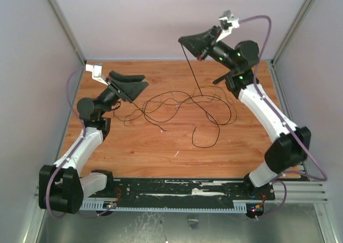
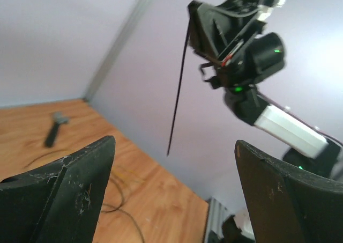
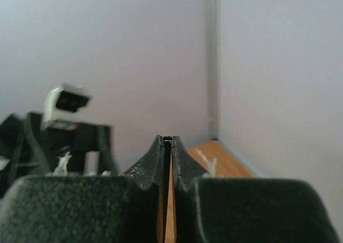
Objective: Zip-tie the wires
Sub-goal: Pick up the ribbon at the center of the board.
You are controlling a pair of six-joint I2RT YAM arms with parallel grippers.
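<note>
The wires point(image 1: 177, 101) lie in loose dark loops on the wooden table point(image 1: 161, 152), and a few loops show in the left wrist view point(image 2: 115, 205). My right gripper point(image 1: 183, 39) is raised above the table's back and shut on the top end of the zip tie point(image 1: 192, 68), a thin black strip that hangs down towards the wires. The strip sits pinched between the closed fingertips point(image 3: 167, 142) and hangs free in the left wrist view point(image 2: 178, 93). My left gripper point(image 1: 140, 83) is open and empty above the left end of the wires, its jaws wide apart point(image 2: 174, 144).
A dark-handled tool with a grey head point(image 2: 56, 126) lies near the table's back right, close to the right arm point(image 1: 218, 81). Pale walls with metal corner posts enclose the table at the back and sides. A black rail point(image 1: 177, 192) runs along the near edge.
</note>
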